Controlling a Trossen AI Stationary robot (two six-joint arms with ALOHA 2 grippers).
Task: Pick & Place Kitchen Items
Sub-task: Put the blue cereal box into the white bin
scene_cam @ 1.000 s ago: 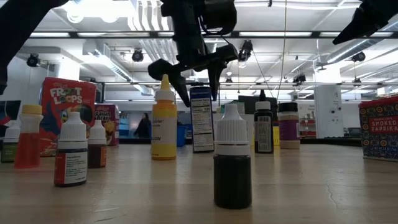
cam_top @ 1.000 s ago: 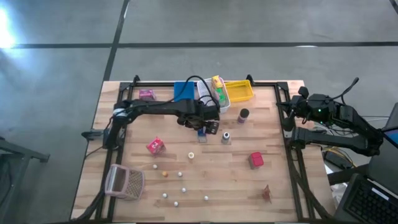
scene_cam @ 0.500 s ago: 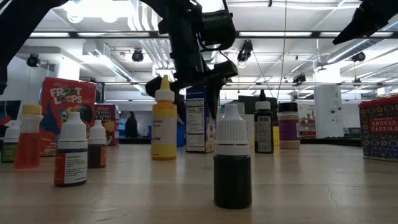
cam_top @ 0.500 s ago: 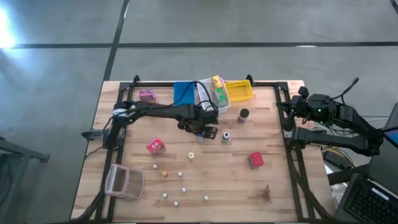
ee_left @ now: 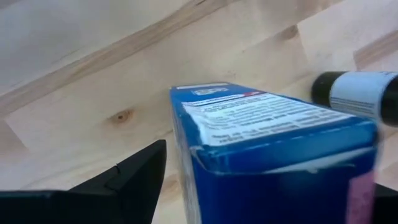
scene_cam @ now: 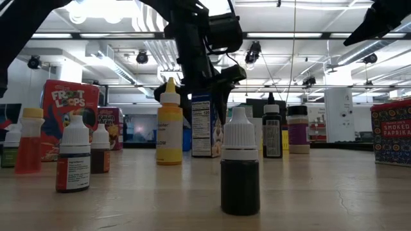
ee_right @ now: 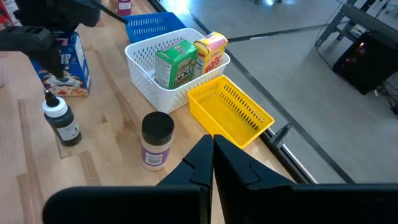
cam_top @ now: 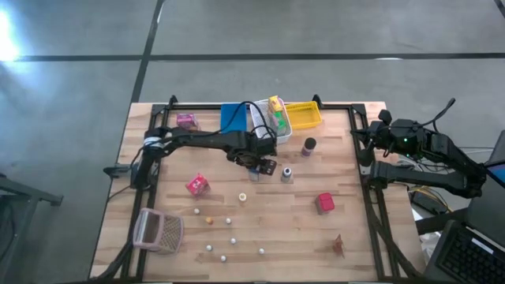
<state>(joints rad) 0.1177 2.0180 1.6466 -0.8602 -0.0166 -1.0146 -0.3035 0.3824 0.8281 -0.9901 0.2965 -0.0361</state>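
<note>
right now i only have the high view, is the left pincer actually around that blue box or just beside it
Observer: Around it. In the left wrist view the blue box sits between the fingers of the left pincer, and a sliver of bare wood shows between that finger and the box side.
Operator: box upright or tipped
Observer: Upright. The low view shows it standing on the table, with its nutrition label facing that camera.
Operator: right pincer in the way?
Observer: No. The right wrist view shows the right pincer shut with nothing in it, well off from the box.
</note>
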